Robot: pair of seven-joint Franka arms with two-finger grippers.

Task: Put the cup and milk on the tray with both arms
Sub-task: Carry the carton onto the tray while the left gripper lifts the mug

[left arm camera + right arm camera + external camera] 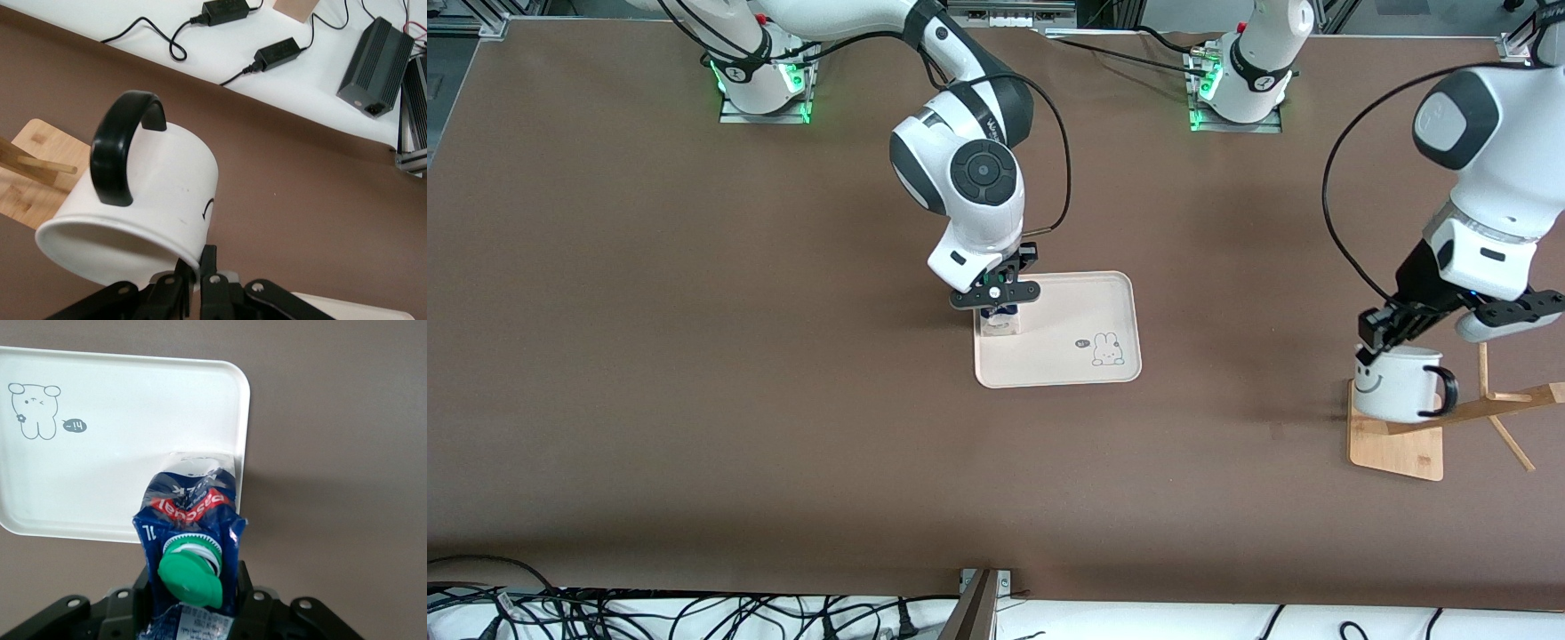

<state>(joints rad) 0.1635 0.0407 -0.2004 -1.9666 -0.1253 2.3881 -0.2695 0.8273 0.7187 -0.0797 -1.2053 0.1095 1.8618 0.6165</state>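
The cream tray (pixel 1076 307) lies mid-table. My right gripper (pixel 996 298) is shut on the dark-blue milk carton (pixel 1000 324) and holds it upright at the tray's end toward the right arm, with its base on or just above the tray floor. In the right wrist view the carton (pixel 193 507) with its green cap (pixel 190 573) sits between the fingers (pixel 248 587), over the tray (pixel 120 453). My left gripper (pixel 1380 341) is shut on the rim of the white smiley cup (pixel 1396 387), over the wooden rack base. In the left wrist view the gripper (pixel 199 265) pinches the tilted cup (pixel 160 193).
A wooden rack with a flat base (pixel 1400 449) and slanted pegs (pixel 1498 404) stands at the left arm's end, right under the cup. Its base also shows in the left wrist view (pixel 30 187). Cables (pixel 605 613) and power adapters (pixel 377 67) lie off the table's near edge.
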